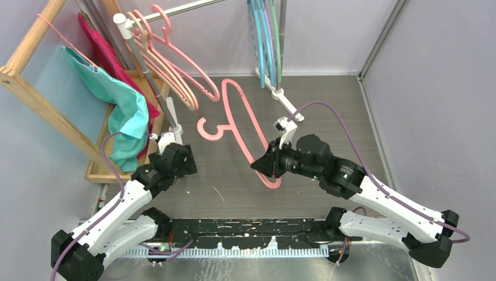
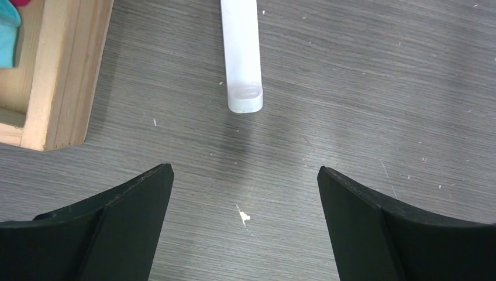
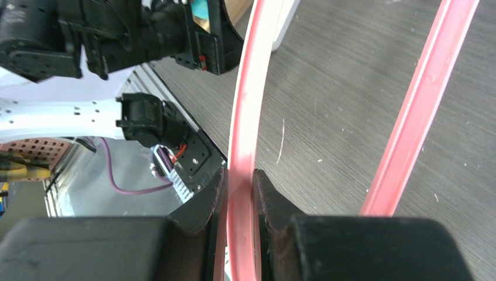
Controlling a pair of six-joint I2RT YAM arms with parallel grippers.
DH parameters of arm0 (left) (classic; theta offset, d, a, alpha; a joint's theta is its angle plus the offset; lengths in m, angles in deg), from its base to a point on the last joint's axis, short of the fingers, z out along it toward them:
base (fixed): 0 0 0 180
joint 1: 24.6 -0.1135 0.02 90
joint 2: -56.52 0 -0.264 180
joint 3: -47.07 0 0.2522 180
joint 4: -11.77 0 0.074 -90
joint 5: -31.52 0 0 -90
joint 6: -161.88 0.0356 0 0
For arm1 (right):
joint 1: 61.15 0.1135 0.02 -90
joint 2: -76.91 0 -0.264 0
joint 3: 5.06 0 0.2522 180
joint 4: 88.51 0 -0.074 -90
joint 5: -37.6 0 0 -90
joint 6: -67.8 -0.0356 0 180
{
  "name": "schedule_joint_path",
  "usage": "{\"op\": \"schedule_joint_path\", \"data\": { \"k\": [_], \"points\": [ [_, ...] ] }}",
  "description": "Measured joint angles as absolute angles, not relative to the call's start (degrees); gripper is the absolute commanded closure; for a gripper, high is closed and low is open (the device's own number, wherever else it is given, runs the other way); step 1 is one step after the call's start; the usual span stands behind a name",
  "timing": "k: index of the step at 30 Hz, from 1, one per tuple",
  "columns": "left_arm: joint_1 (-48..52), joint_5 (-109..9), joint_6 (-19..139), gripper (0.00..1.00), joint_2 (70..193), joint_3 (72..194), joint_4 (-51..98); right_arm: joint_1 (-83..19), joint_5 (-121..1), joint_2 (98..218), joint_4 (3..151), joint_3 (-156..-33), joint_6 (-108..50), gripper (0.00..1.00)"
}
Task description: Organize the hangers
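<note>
My right gripper point(image 1: 263, 165) is shut on a pink hanger point(image 1: 243, 120) and holds it above the floor, its hook point(image 1: 209, 130) pointing left. In the right wrist view the pink bar point(image 3: 243, 117) runs up between my closed fingers point(image 3: 266, 196), and its other bar point(image 3: 421, 105) passes on the right. Several pink and beige hangers point(image 1: 169, 64) hang on the metal rail point(image 1: 175, 10) at the back left. Blue, teal, green and lavender hangers point(image 1: 266, 41) hang at the back centre. My left gripper point(image 1: 169, 142) is open and empty over bare floor point(image 2: 245, 175).
A wooden frame rack point(image 1: 35, 88) with teal point(image 1: 123, 108) and red cloths stands at the left. A white stand foot point(image 2: 241, 52) lies just ahead of my left gripper, and another white foot point(image 1: 288, 105) lies near my right wrist. Walls close in the back and right.
</note>
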State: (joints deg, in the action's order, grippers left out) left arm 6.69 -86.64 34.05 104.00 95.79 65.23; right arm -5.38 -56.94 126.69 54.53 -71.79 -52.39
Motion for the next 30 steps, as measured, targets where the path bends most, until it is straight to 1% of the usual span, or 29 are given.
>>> {"op": "schedule_joint_path", "data": {
  "k": [11, 17, 24, 30],
  "points": [
    [6.69, -86.69, 34.95, 0.02, 104.29, 98.02, 65.19, -5.54, -53.42, 124.92, 53.89, -80.01, -52.44, 0.99],
    [6.69, -86.67, 35.1, 0.02, 104.29, 98.05, 65.21, -5.84, -51.39, 124.7, 55.23, -80.58, -52.44, 0.99],
    [6.69, -86.69, 35.17, 0.02, 103.39, 98.05, 65.27, -6.8, -51.1, 129.53, 59.82, -83.62, -52.63, 0.99],
    [6.69, -86.73, 35.3, 0.02, 102.08, 98.05, 65.47, -9.06, -53.22, 133.77, 65.22, -84.45, -54.84, 0.99]
  ]
}}
